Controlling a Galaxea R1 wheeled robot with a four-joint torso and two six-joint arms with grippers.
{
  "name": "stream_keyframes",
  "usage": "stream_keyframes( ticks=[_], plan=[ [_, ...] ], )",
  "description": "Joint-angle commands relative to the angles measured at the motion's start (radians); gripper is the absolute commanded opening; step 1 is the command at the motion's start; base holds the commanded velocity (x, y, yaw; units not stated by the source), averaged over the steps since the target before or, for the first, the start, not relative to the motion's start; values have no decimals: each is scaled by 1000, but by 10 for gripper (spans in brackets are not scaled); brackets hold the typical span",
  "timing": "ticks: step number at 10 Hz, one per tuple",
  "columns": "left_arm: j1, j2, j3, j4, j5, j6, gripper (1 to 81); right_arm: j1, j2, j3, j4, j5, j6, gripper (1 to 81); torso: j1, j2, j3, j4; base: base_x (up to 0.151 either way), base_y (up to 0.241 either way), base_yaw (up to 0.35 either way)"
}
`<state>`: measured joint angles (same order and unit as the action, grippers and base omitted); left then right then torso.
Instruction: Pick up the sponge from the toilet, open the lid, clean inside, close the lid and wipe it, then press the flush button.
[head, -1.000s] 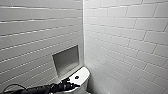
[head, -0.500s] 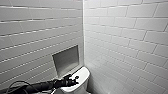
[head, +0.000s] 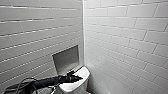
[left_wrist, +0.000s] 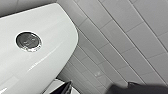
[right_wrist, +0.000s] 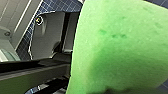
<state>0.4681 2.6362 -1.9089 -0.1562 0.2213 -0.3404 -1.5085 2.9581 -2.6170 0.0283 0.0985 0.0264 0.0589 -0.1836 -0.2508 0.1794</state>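
in the head view the left gripper (head: 77, 78) was held out just over the white tank top of the toilet (head: 75, 87), in the corner of the tiled walls (head: 125, 37) below a wall niche (head: 66, 58). in the left wrist view its fingers (left_wrist: 62, 89) were seen apart, with the flush button (left_wrist: 28, 41) near them. the sponge (right_wrist: 120, 47) was seen close before the right wrist camera, and whether the right gripper was clamped on it could not be told.

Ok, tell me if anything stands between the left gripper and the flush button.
Nothing visible stands in the way. The left gripper hovers over the white tank top, and the flush button lies bare on it in the left wrist view.
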Motion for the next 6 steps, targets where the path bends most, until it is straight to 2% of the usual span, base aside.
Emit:
stream_keyframes(
  ticks=[1, 6],
  plan=[
    [-194, 29, -56, -22, 24, 4, 811, 29, -3, 9, -1, -54, 0, 10, 0, 0, 0, 0, 0, 0, 0],
    [-219, 33, -81, -19, 24, 4, 811, 29, 0, 9, -2, -54, 0, 10, 0, 0, 0, 0, 0, 0, 0]
  ],
)
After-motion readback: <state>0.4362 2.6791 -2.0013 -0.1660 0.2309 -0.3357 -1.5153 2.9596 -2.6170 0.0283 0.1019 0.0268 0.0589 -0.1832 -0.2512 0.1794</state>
